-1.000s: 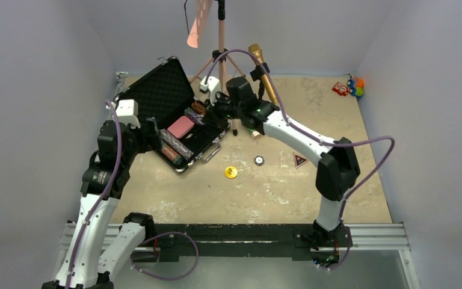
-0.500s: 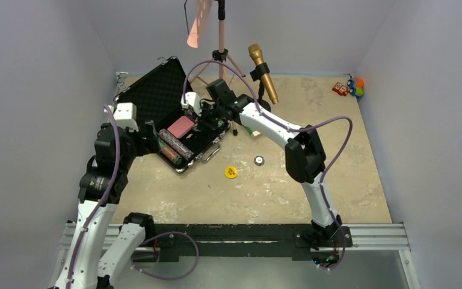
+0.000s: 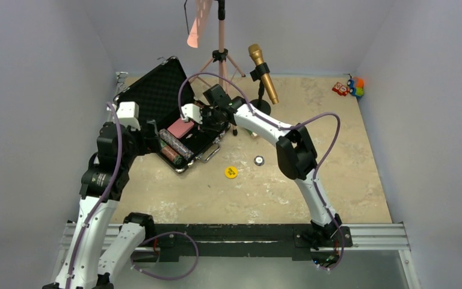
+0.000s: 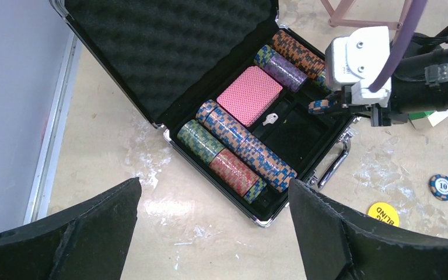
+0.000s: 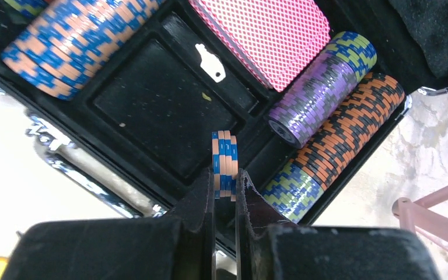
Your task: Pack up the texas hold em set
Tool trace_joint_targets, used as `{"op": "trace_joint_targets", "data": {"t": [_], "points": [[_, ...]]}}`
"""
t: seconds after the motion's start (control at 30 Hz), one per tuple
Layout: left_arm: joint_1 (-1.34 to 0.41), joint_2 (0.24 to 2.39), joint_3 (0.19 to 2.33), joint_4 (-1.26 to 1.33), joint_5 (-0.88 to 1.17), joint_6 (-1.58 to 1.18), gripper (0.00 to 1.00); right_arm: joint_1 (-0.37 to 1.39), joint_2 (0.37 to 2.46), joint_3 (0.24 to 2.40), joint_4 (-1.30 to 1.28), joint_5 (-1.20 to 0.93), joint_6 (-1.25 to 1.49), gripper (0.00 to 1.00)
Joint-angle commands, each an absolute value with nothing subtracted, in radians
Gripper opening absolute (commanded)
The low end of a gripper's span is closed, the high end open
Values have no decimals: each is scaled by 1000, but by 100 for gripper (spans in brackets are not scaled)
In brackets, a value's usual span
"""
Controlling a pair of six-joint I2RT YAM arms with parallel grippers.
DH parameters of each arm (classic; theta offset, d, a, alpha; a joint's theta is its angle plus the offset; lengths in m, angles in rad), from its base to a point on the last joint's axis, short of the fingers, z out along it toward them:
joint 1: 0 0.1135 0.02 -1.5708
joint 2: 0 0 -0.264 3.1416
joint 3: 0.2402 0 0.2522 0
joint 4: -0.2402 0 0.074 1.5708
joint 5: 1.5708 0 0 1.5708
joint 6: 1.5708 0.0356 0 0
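The black briefcase (image 3: 156,90) lies open at the back left, foam lid up; it also shows in the left wrist view (image 4: 169,52). It holds chip rows (image 4: 242,151), a pink card deck (image 4: 249,95) and a small white key (image 5: 210,63). My right gripper (image 3: 207,117) is shut on a few blue-and-orange chips (image 5: 224,160), held on edge over the case's empty middle tray (image 5: 146,99). My left gripper (image 4: 214,192) is open and empty, above the case's near corner. A yellow button (image 3: 231,172) and a blue chip-like button (image 3: 258,160) lie on the table. The triangular button is hidden.
A gold microphone (image 3: 263,73) on its stand and a pink tripod (image 3: 219,54) stand just behind the case. Toy blocks (image 3: 348,87) sit at the far right corner. Grey walls close in on both sides.
My right arm has come down, lowering the gripper with the chips toward the case's middle tray. Its forearm now covers the triangular button. The left arm barely moved.
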State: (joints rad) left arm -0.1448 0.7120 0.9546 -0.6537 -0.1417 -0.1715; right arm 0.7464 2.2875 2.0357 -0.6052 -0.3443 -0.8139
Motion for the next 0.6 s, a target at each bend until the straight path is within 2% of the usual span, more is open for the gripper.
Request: {"op": "trace_joint_targets", "data": {"t": [0.0,0.57], "points": [[-141,717,957,-631,-123,-156,100,747,2303,2084,-555,-252,-933,0],[-141,727,956,-627,-110,-161,100,733,2367,2065,-440,-206,-1113,0]]}}
